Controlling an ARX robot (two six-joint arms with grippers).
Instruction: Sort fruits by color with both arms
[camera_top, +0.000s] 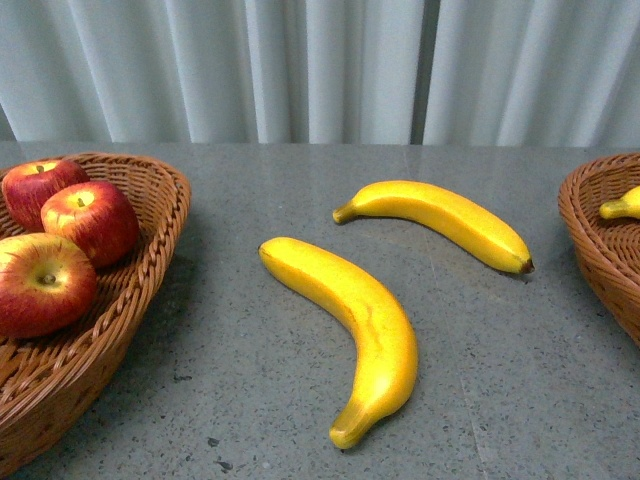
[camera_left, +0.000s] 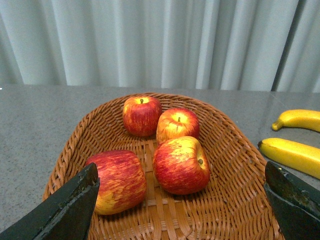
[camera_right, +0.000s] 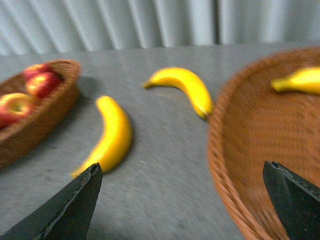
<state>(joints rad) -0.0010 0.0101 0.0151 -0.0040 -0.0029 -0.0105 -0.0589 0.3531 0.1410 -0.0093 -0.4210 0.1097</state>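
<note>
Two yellow bananas lie on the grey table: a near one (camera_top: 355, 325) (camera_right: 111, 134) and a far one (camera_top: 445, 220) (camera_right: 187, 87). A third banana (camera_top: 622, 206) (camera_right: 299, 81) lies in the right wicker basket (camera_top: 590, 235) (camera_right: 235, 150). The left wicker basket (camera_top: 150, 240) (camera_left: 235, 170) holds several red apples (camera_top: 92, 220) (camera_left: 180, 164). My left gripper (camera_left: 182, 210) is open and empty in front of the apple basket. My right gripper (camera_right: 182, 207) is open and empty in front of the banana basket. Neither arm shows in the front view.
A pale pleated curtain (camera_top: 320, 70) hangs behind the table's far edge. Bare grey tabletop (camera_top: 500, 380) lies between the two baskets around the bananas. The right wrist view is blurred.
</note>
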